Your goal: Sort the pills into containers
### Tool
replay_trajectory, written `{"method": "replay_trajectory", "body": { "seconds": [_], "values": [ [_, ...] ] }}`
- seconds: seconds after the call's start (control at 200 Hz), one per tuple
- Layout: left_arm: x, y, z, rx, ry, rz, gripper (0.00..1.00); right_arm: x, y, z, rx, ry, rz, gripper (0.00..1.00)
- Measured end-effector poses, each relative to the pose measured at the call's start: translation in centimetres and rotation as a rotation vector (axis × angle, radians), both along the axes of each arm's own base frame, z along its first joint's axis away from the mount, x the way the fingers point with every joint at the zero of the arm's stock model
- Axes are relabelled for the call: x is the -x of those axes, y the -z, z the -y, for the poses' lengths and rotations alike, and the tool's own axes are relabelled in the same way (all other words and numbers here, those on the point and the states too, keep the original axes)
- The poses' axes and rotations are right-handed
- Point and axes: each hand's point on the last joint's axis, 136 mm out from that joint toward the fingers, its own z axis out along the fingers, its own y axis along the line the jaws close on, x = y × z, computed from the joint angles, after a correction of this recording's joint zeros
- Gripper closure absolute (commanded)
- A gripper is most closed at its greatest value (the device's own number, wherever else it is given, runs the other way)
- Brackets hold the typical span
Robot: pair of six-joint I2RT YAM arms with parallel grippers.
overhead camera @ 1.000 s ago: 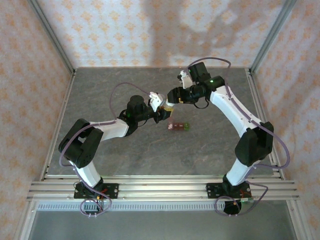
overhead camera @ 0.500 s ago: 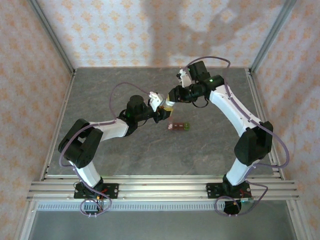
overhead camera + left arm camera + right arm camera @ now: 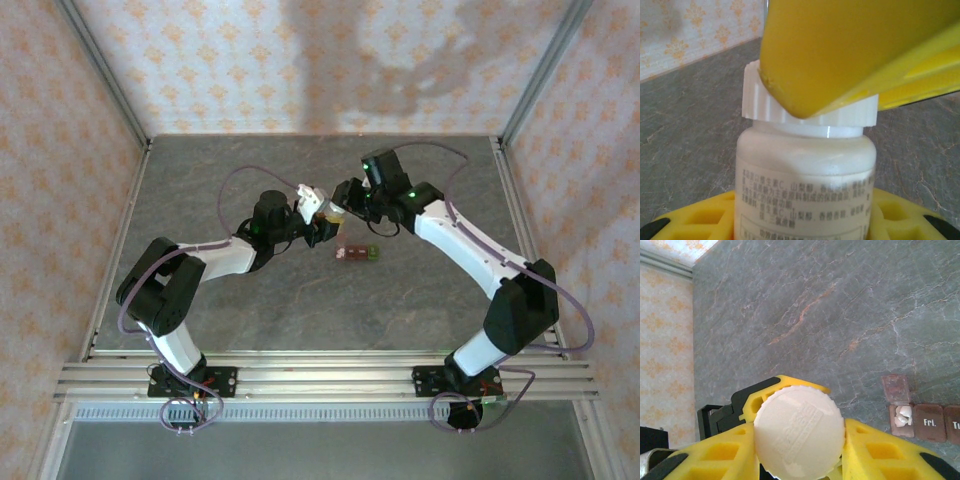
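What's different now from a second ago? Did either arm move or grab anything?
The right arm tipped its wrist down and toward the near side, and the right claw closed on the white cap of the bottle. The left claw stayed put, gripping the bottle's body, and the pill containers stayed where they were.

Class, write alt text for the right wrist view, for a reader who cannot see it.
A white ribbed bottle cap sits clamped between the yellow fingers of the right gripper, above a grey marbled table. At lower right lies the containers strip, one compartment open with white pills inside.
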Motion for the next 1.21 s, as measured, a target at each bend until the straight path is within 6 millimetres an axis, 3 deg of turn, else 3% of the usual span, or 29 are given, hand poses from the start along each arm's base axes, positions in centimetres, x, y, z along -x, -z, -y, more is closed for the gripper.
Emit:
{"method": "replay_trajectory", "body": {
  "seconds": [0.18,0.395,0.475,0.661,1.046,1.206],
  "values": [
    [-0.1,-1.1,0.3,0.022,0.006,0.044,1.0,0.0,-1.9,1.4,-0.001,0.03,0.044,0.29],
    [-0.1,-2.2,0.6,0.057,0.007,0.073,1.0,0.3,-6.1,5.3,0.02,0.03,0.219,0.22],
    [-0.2,-2.9,0.6,0.08,0.004,0.084,1.0,0.3,-5.9,5.3,0.047,-0.012,0.254,0.22],
    [-0.3,-3.8,0.7,0.12,-0.001,0.093,1.0,0.9,-2.9,4.5,0.088,-0.126,0.267,0.23],
    [-0.3,-3.6,0.7,0.132,-0.003,0.077,1.0,0.4,-4.3,2.8,0.012,-0.186,0.352,0.24],
    [-0.3,-3.6,0.7,0.133,-0.003,0.074,1.0,0.0,-3.6,2.1,-0.006,-0.198,0.336,0.26]
  ]
}}
